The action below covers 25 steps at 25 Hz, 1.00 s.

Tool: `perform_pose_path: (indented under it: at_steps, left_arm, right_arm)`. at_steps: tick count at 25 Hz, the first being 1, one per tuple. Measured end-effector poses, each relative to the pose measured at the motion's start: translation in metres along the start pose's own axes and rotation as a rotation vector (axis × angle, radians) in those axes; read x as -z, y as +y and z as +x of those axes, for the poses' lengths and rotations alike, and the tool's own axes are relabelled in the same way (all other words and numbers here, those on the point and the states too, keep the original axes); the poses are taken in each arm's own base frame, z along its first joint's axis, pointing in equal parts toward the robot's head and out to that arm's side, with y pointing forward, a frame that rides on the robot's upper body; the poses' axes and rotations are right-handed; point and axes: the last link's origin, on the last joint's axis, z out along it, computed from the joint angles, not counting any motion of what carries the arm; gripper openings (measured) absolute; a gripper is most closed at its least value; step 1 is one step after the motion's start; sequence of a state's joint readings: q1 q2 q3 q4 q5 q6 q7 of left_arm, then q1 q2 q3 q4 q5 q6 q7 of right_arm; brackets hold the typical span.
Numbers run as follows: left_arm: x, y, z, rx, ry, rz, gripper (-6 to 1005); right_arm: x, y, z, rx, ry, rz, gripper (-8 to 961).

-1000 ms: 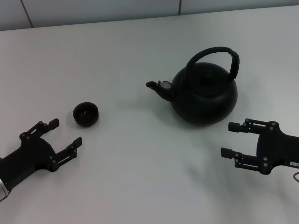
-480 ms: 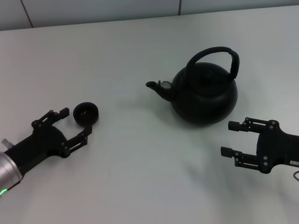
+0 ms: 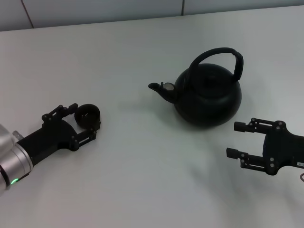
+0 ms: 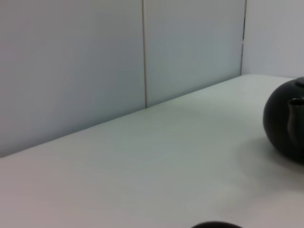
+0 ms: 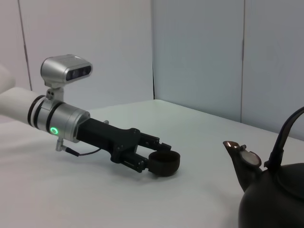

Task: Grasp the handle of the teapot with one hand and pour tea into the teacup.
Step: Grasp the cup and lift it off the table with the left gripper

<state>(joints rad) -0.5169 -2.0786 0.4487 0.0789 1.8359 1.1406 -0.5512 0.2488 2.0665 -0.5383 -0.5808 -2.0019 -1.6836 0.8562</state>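
Observation:
The black teapot (image 3: 207, 96) stands right of centre with its arched handle (image 3: 223, 52) upright and its spout (image 3: 159, 89) pointing left. The tiny black teacup (image 3: 89, 117) sits to its left. My left gripper (image 3: 84, 120) is open, one finger on each side of the teacup, at table level. The right wrist view shows the left gripper (image 5: 154, 159) around the teacup (image 5: 164, 162), with the teapot (image 5: 275, 199) nearby. My right gripper (image 3: 232, 139) is open and empty, in front of the teapot and a little to its right.
The white table (image 3: 142, 180) ends at a pale panelled wall (image 3: 95, 9) behind. The left wrist view shows the teapot's body (image 4: 285, 121) and the teacup's rim (image 4: 216, 224) at the picture's edge.
My left gripper has moved forward and to the right until its open fingers stand on both sides of the teacup. The right arm has barely moved. The teapot has not moved.

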Motion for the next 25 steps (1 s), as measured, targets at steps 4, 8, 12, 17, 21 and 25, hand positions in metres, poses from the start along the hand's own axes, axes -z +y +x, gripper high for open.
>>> perform_pose_path:
  at_steps: [4, 8, 12, 17, 21, 25]
  left_arm:
    - [-0.0066, -0.0017, 0.0046, 0.0, 0.004, 0.005, 718]
    - [-0.007, -0.0019, 0.0046, 0.002, 0.003, 0.008, 711]
    - [-0.0074, -0.002, 0.0036, 0.003, -0.004, 0.01, 703]
    - [-0.0077, -0.0011, 0.0034, 0.005, -0.004, 0.008, 694]
    - [-0.0079, 0.0003, 0.0039, 0.009, 0.001, 0.003, 687]
    - [-0.0079, 0.0039, 0.0068, 0.014, 0.025, -0.015, 685]
  right_arm:
    - [0.0003, -0.0001, -0.0001, 0.001, 0.0, 0.0, 666]
    - [0.0005, -0.0005, -0.0004, 0.003, 0.001, 0.001, 666]
    - [0.0008, -0.0016, -0.0012, 0.009, 0.003, 0.002, 665]
    - [0.0, -0.0021, -0.0019, 0.01, 0.002, 0.0, 665]
    - [-0.0003, -0.0021, -0.002, 0.01, 0.001, 0.0, 665]
    - [-0.0012, -0.002, -0.0017, 0.009, 0.002, 0.001, 665]
